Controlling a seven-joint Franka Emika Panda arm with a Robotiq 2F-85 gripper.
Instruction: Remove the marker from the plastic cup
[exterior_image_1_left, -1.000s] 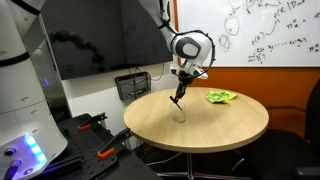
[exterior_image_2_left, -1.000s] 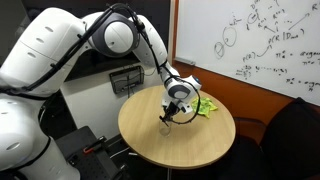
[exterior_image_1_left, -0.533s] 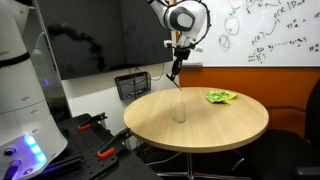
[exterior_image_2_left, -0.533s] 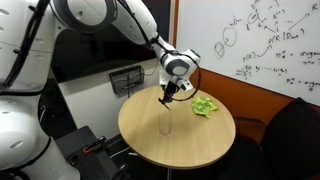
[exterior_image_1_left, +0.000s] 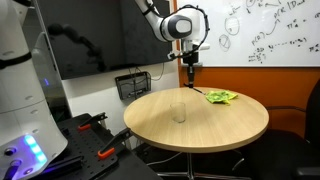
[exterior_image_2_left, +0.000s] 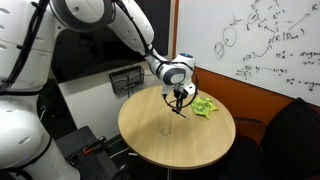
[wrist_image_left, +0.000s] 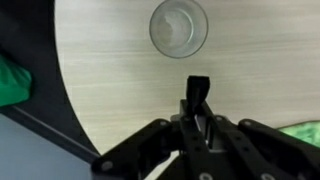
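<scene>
Saw round wood table (exterior_image_1_left: 228, 126) w/ green crumpled item (exterior_image_1_left: 221, 97) at 2 o'clock near rim. Noted whiteboard (exterior_image_1_left: 270, 35) w/ scribbles at 1 o'clock, black screen (exterior_image_1_left: 95, 40) at 10, wire basket (exterior_image_1_left: 133, 85) beneath it, red-handled tools (exterior_image_1_left: 95, 122) at 8.

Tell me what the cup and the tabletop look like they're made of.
Cup: clear plastic by the look, glossy; the table's grain shows through it. Tabletop: light wood or wood-look laminate, matte, with fine straight grain lines.
</scene>
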